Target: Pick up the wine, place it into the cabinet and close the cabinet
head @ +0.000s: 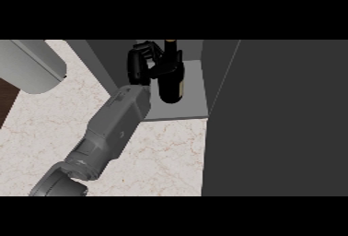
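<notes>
The dark wine bottle point(171, 83) stands upright on the light grey floor of the open cabinet point(194, 99). My left hand point(148, 64) reaches into the cabinet from the lower left. Its fingers curl at the bottle's upper left and its thumb lies against the bottle's shoulder, so the hand hides part of the neck. The grey left forearm point(112, 129) runs diagonally across the counter. A grey object shows at the top left; my right arm is out of the picture.
The cabinet's door point(279, 115), a large dark panel, stands open and fills the right side. The marble counter point(170, 156) spreads below the cabinet. At the far left the counter's edge drops to a brown floor point(5, 101).
</notes>
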You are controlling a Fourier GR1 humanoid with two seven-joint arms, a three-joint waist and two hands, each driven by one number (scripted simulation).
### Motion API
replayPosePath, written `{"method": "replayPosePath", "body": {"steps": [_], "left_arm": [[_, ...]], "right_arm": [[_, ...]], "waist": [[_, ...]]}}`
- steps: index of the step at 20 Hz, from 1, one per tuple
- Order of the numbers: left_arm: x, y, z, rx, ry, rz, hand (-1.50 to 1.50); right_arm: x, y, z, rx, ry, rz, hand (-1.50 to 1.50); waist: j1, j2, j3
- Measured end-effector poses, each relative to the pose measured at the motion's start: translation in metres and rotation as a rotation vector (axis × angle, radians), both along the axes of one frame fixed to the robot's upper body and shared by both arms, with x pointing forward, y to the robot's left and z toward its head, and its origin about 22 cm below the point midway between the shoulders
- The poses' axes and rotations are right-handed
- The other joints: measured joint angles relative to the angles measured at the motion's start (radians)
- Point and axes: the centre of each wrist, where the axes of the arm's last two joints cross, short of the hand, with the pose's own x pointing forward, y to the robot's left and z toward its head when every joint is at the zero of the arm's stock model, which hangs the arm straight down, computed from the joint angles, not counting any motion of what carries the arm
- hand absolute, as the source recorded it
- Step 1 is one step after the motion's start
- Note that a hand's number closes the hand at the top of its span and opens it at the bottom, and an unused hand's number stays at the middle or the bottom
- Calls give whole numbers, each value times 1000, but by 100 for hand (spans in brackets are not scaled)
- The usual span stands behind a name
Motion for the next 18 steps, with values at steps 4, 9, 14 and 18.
{"method": "replayPosePath", "body": {"steps": [4,9,14,18], "left_arm": [[1,0,-1,-6,12,-1,150],[1,2,-3,12,5,15,-150],[0,2,-6,56,26,37,-150],[-3,6,-14,85,36,52,-150]], "right_arm": [[1,-2,1,-15,-4,-5,-150],[1,-3,1,-20,-14,-7,-150],[3,-2,2,-20,-19,0,-150],[2,-5,1,-34,-20,-5,-150]], "waist": [[-1,-1,1],[-6,1,1],[-6,5,0],[-11,6,0]]}}
